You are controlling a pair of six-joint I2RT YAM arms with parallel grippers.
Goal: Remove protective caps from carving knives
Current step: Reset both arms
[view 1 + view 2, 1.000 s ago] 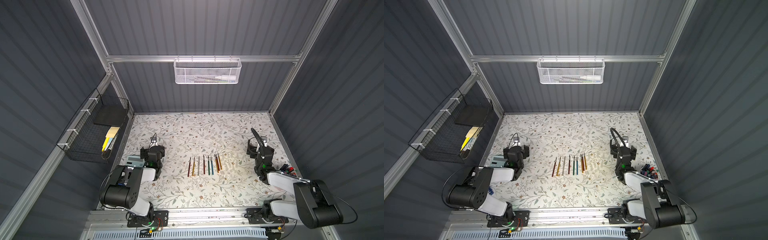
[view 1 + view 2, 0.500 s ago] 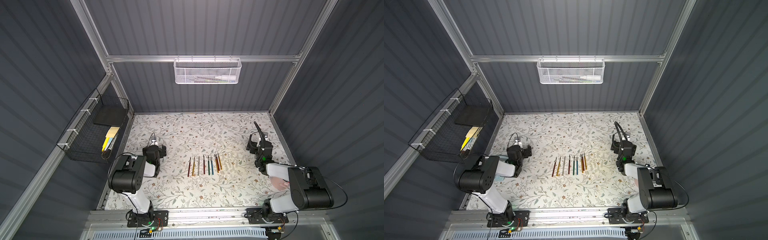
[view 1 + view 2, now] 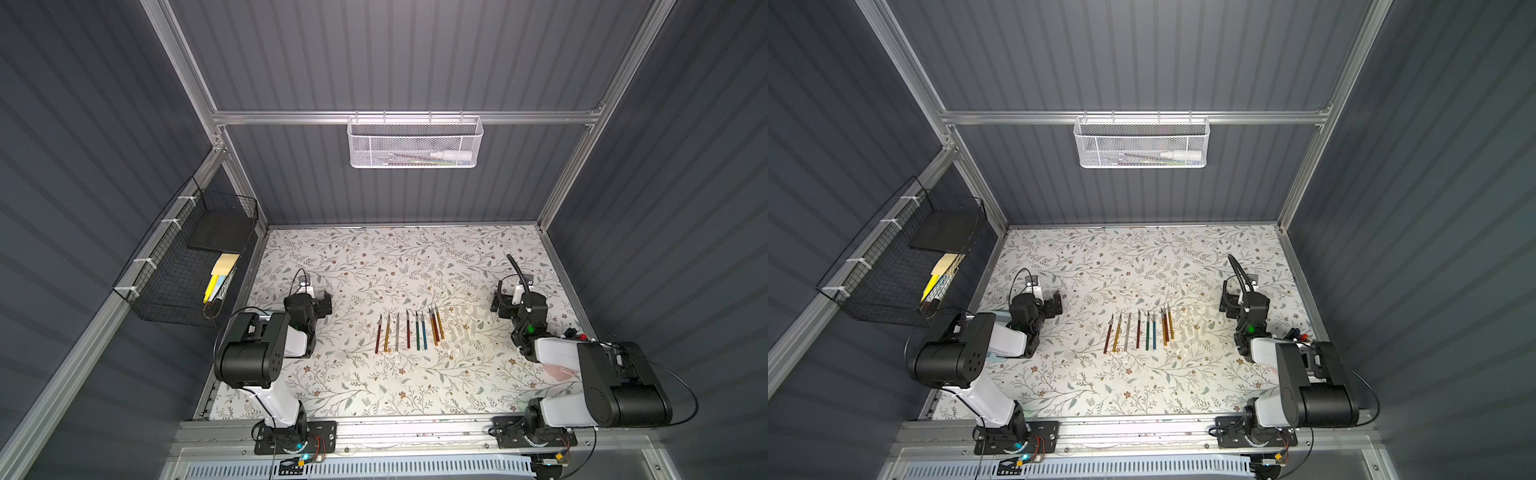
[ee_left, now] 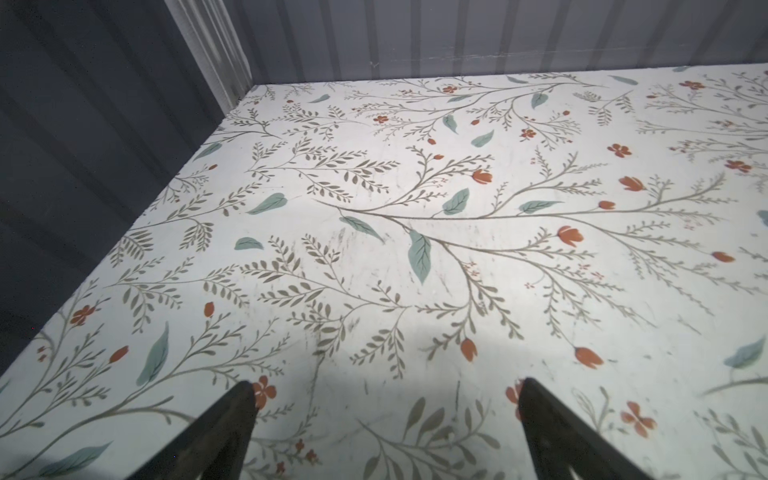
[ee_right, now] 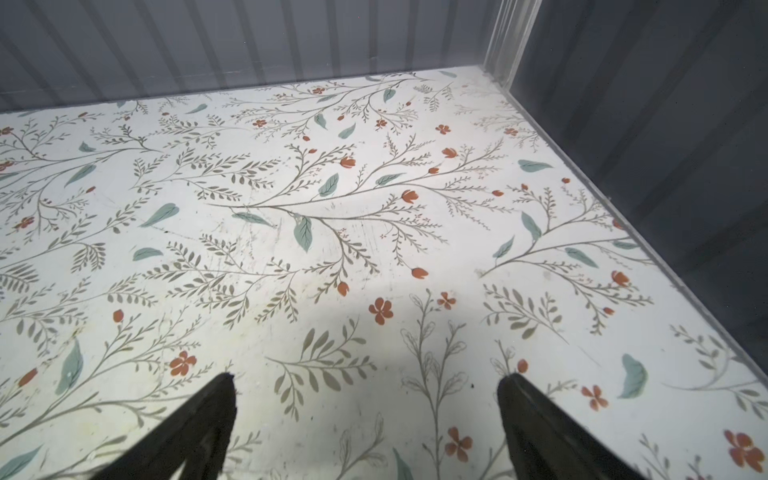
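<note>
The carving knives (image 3: 409,332) lie in a row mid-way across the worktop (image 3: 374,257), tips toward twelve o'clock, with the clear protective caps (image 3: 459,322) just beside them at three o'clock. The left jaws at nine o'clock and the right jaws at three o'clock stand spread wide, well apart from the row.

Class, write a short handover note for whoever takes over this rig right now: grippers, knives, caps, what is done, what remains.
Left gripper: open, empty, above the table.
Right gripper: open, empty, likewise.
Carving knives: side-by-side row mid-table, tips toward the back wall.
Protective caps: faint clear sleeves lying loose beside the row, on the right gripper's side.
Done: caps look off; blade tips appear bare.
Left: check each tip closely; too small to confirm from above.
</note>
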